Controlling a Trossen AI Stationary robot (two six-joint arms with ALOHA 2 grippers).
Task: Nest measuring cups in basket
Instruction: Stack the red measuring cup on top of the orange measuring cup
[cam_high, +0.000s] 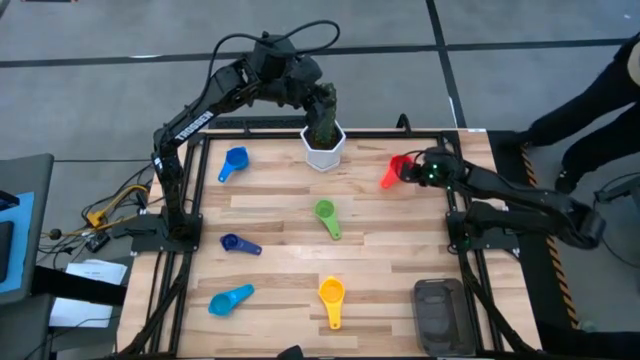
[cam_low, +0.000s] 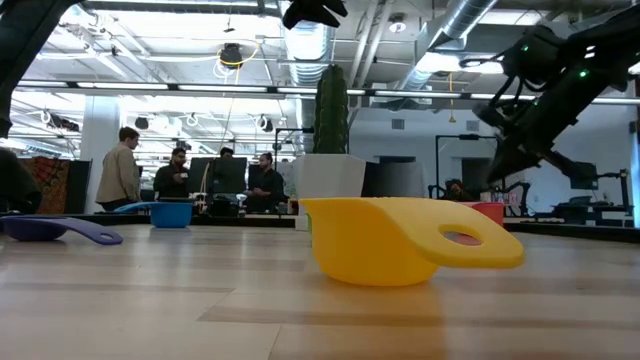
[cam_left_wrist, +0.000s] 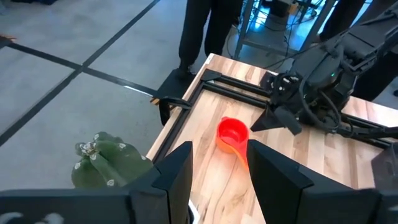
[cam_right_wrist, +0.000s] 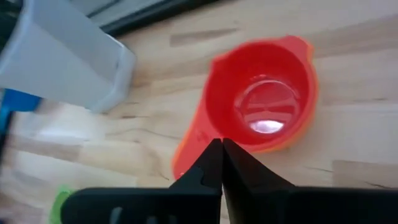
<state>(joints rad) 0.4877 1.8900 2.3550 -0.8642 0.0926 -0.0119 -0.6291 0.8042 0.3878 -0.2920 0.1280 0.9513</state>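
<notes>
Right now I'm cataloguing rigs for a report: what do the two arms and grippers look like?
Both arms are dark, jointed links. The left arm bears white lettering and a looping black cable. The right gripper carries green lights at its wrist. The left gripper has flat, angular black fingers.

- The basket (cam_high: 440, 315) is just above the high view's bottom edge.
- In the low view, the yellow cup (cam_low: 405, 238) hides only the lower part of the white pot (cam_low: 330, 176).
- People (cam_low: 190, 175) beyond the table can be made out in the low view.
</notes>
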